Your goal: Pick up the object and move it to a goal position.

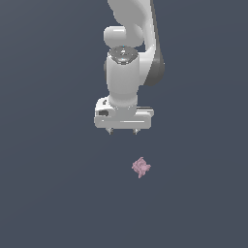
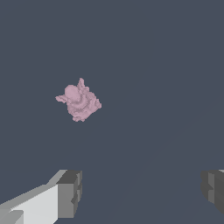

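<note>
The object (image 1: pixel 141 167) is a tiny pale pink, spiky-lumpy shape lying on the dark grey floor. In the exterior view it lies below my white gripper (image 1: pixel 122 131) and a little toward that view's right, apart from it. It also shows in the wrist view (image 2: pixel 79 102), clear of both fingertips. My gripper (image 2: pixel 140 190) is open and empty, with its two grey fingertips (image 2: pixel 70 192) spread wide.
The flat dark grey floor (image 1: pixel 48 193) fills both views. The white arm (image 1: pixel 128 63) rises from the gripper toward the exterior view's top edge.
</note>
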Controlling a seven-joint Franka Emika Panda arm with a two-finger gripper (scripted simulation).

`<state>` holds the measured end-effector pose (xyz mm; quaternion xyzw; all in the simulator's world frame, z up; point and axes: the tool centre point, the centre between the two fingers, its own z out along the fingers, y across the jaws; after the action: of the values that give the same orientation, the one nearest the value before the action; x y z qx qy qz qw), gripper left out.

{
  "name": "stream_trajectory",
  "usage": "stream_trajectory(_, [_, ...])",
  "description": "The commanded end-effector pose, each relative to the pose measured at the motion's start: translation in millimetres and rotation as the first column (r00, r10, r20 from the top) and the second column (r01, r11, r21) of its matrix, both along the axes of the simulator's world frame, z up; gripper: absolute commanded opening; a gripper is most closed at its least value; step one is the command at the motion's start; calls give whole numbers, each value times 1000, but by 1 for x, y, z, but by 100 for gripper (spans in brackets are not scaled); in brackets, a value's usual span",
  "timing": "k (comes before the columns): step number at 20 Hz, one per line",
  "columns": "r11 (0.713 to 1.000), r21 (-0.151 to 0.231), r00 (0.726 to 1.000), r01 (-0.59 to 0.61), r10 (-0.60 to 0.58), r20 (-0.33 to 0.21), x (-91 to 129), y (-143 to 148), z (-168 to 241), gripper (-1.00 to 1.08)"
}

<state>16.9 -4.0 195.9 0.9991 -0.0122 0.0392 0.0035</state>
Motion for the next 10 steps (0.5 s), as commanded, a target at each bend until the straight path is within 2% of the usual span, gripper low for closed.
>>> stream_trajectory(1, [1000, 0, 1000, 0, 0, 0, 0, 0, 0, 100])
stream_trajectory(10, [1000, -17, 1000, 0, 0, -24, -2, 3, -4, 100])
